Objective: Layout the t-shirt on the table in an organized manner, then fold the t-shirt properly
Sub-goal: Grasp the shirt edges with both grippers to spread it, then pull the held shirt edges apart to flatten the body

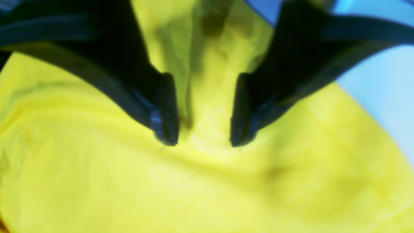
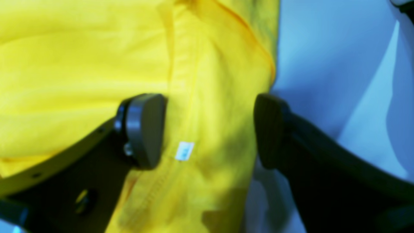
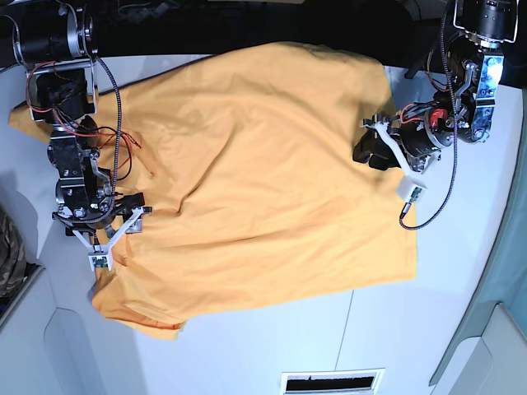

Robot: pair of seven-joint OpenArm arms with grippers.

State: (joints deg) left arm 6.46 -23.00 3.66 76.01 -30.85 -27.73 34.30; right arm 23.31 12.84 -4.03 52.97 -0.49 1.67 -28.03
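Both jaws parted over t-shirt (image 3: 255,173)

Dark strip ran along top of my base view, too dim to make out. A vent grille (image 3: 332,383) sat at bottom center. Teal-ish panel (image 3: 494,329) at lower right edge. Camo cloth (image 3: 8,259) poked in at left edge. Light was even, w/ soft shadows.

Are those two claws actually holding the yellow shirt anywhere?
Not yet. The left gripper stands open over a raised fold of the t-shirt. The right gripper is open astride its hemmed edge. Neither has clamped.
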